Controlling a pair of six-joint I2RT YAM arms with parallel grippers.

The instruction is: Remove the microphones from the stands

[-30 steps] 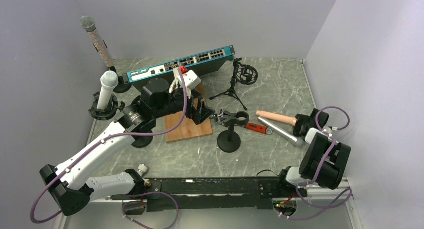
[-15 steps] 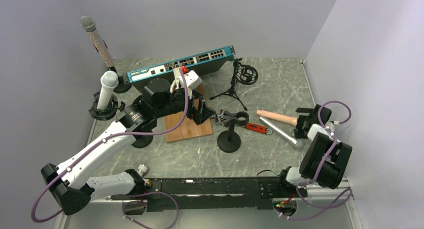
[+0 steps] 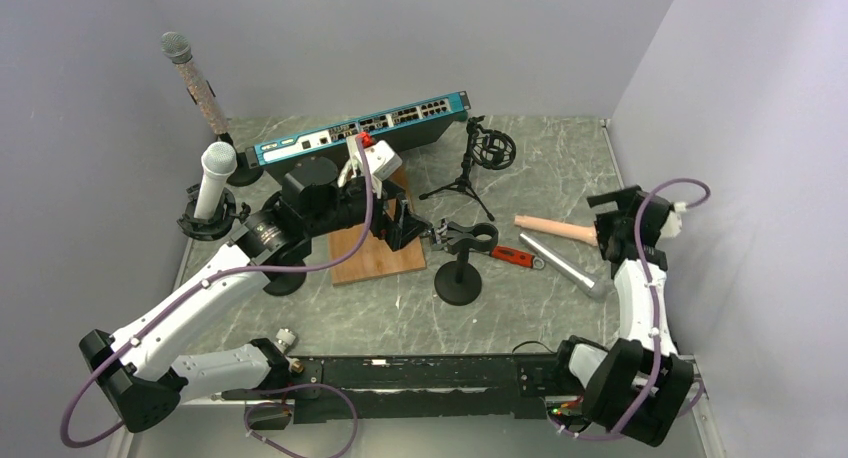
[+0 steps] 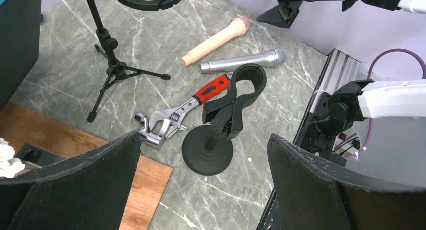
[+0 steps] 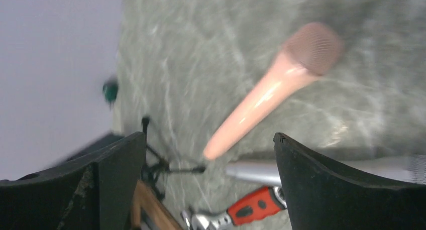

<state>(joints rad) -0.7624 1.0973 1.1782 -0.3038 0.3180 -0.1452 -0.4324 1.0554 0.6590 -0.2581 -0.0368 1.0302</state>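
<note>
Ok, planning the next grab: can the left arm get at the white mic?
Probably. The white mic stands upright nearby, nothing over it; but the open left hand points away, at the clip stand, so it must swing back.

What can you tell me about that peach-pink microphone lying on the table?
The peach-pink microphone is a smooth, matt, plastic-looking wand, tapering from a rounded mesh head to a narrower blunt tail. It lies flat on the grey marbled tabletop, on the right side, head toward the right arm. A silver metal microphone lies beside it, tails close; whether they touch is unclear. The right gripper hovers open by its head, not holding it.
</note>
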